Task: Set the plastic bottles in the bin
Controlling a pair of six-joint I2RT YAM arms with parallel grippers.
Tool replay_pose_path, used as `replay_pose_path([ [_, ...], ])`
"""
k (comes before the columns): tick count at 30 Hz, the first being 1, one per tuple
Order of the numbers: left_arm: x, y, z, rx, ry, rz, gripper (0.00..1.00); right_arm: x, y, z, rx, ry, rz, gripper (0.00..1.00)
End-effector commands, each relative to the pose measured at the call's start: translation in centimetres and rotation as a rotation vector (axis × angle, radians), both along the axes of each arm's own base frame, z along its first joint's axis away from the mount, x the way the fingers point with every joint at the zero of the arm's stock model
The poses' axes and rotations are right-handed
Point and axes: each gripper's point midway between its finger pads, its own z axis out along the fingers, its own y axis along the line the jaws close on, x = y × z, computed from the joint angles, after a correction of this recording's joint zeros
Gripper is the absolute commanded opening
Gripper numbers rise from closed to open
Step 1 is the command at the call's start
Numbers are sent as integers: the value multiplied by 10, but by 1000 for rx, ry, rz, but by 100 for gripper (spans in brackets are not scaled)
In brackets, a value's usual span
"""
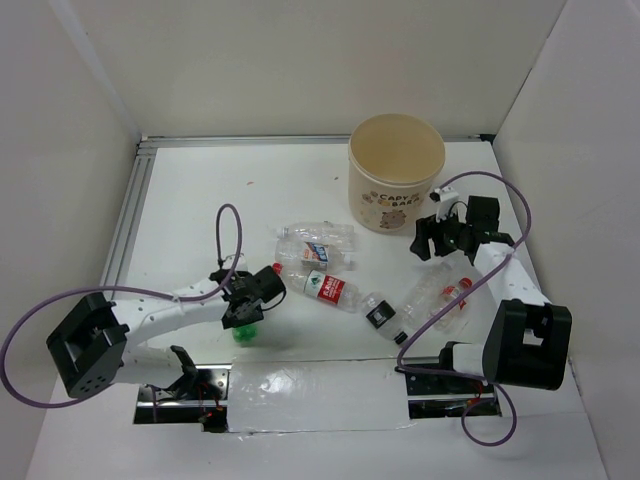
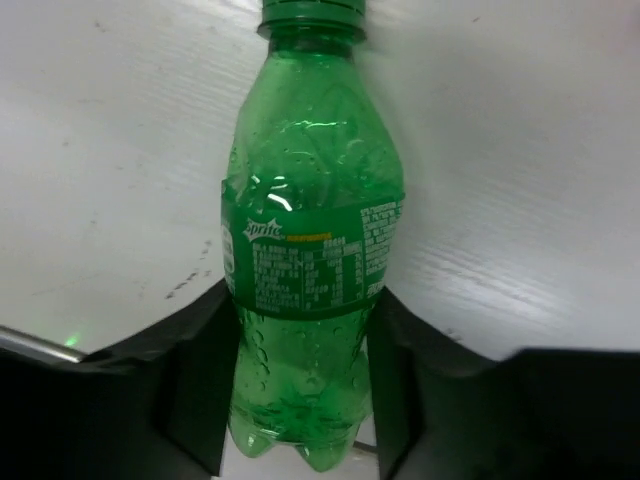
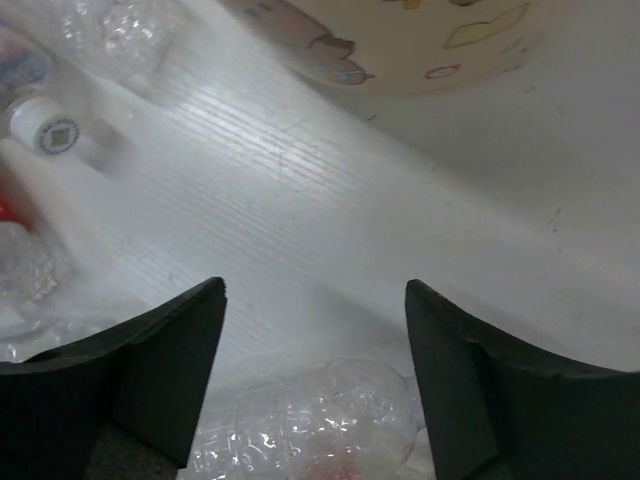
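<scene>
At upper centre of the overhead view: bin, upright on the surface, mouth open, with only plain cream wall and floor visible inside. Outside it, across the middle of the frame: six plastic bottles lying on their sides. Uppermost, two clear bottles; just below, red-labelled bottle; to the lower right, black-labelled bottle; further right, two crumpled clear bottles, partly under the right arm. Left of centre, lower down: green bottle, under the left pincer.

Seen in the left wrist view only: label print on the green bottle, its cap at the top edge, and both dark fingers pressed against the sides of its lower body. Closed on the green bottle.

Seen in the right wrist view only: right pincer parted, nothing between its fingers, over bare surface. Printed bin wall at the top edge, crumpled clear bottle at the bottom edge, blurred white bottle cap at the left edge.
</scene>
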Motion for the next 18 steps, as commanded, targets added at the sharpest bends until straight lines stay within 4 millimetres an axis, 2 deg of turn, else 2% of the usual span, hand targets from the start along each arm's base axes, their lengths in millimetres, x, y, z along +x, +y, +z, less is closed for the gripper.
replay_pose_path([
  [1, 16, -17, 7, -61, -71, -64, 46, -7, 21, 22, 38, -52, 147, 76],
  [2, 21, -22, 8, -77, -89, -80, 41, -9, 22, 25, 49, -58, 172, 73],
  [3, 20, -24, 10, -87, -89, -93, 28, -14, 27, 25, 61, -56, 208, 69],
  [4, 20, -23, 10, -83, -87, -101, 24, -24, 38, 29, 110, -40, 269, 67],
  [6, 32, -32, 33, -107, -143, -134, 14, -32, 46, 36, 103, -87, 393, 64],
  [7, 35, -40, 46, -108, -179, -173, 4, -44, 54, 39, 124, -97, 476, 62],
  [8, 47, -55, 78, -145, -250, -227, 1, -47, 57, 43, 130, -108, 509, 62],
  [9, 52, -65, 95, -156, -285, -267, 0, -57, 62, 43, 159, -90, 534, 62],
  [11, 70, -84, 138, -178, -389, -384, 0, -56, 64, 46, 145, -107, 561, 62],
  [12, 84, -100, 181, -231, -485, -415, 0, -57, 68, 46, 146, -106, 575, 64],
  [13, 94, -113, 195, -234, -521, -461, 0, -57, 67, 45, 138, -103, 571, 64],
  [14, 117, -142, 243, -255, -664, -571, 0, -57, 70, 43, 124, -97, 578, 65],
  [15, 120, -146, 267, -285, -708, -564, 0, -58, 73, 43, 124, -96, 590, 66],
  [16, 133, -164, 274, -271, -735, -604, 0, -59, 76, 42, 121, -82, 591, 69],
  [17, 143, -179, 290, -280, -780, -641, 0, -59, 76, 39, 108, -50, 564, 72],
  [18, 156, -198, 315, -285, -865, -689, 0, -60, 78, 36, 98, -34, 564, 74],
])
